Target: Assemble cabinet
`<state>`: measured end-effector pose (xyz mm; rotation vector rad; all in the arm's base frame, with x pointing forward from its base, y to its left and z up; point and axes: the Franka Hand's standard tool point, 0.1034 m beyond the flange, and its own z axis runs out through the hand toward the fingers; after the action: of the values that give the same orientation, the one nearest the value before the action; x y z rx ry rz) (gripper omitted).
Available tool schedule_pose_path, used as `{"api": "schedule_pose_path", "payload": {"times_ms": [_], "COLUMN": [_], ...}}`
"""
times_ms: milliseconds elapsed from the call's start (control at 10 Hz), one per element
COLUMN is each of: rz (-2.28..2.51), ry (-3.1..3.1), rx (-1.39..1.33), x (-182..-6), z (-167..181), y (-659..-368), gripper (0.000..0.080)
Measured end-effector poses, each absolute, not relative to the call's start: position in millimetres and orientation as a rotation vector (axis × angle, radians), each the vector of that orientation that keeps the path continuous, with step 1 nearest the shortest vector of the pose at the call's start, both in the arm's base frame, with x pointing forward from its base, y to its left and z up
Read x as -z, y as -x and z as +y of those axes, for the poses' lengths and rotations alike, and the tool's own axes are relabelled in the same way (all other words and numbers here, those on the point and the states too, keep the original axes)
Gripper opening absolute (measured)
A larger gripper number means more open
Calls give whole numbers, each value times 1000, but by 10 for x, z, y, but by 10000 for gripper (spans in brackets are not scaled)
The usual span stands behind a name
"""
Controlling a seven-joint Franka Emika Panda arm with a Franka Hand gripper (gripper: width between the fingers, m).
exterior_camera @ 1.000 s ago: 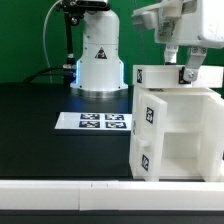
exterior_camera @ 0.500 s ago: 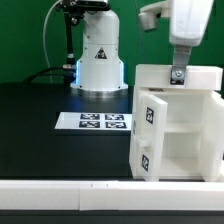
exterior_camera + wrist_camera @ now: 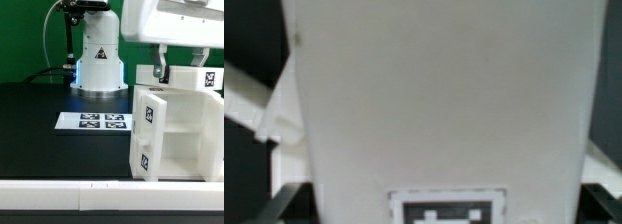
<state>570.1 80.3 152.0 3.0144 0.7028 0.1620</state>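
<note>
The white cabinet (image 3: 178,135) stands on the black table at the exterior view's right, its shelved compartments open to the front. A tagged door panel (image 3: 148,128) is on its left side. A flat white panel (image 3: 190,77) with tags lies across the cabinet's top. My gripper (image 3: 186,68) is over it, with one dark finger (image 3: 160,72) at the panel's left edge. In the wrist view the white panel (image 3: 438,100) fills the picture, with a tag (image 3: 446,208) on it. My gripper (image 3: 446,205) has a dark fingertip at each side edge, shut on it.
The marker board (image 3: 93,122) lies flat on the table to the left of the cabinet. The white robot base (image 3: 98,62) stands behind it. A white rail (image 3: 60,195) runs along the table's front edge.
My hand has turned while over the cabinet's top, now showing much larger in the exterior view. The top panel has turned on the cabinet. The cabinet body has not moved.
</note>
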Motion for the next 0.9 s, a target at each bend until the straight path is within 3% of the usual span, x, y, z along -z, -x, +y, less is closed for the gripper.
{"api": "schedule_pose_path", "payload": {"times_ms": [300,700,900], "rz": [376,-753,-842], "ry": [-3084,-3094,-3082], "rx": [-168,-265,-262], "x": [-1517,-1536,-1540], "z": [796,826,826], "y": [-5698,-5672,-5679], "gripper": [554,554,554]}}
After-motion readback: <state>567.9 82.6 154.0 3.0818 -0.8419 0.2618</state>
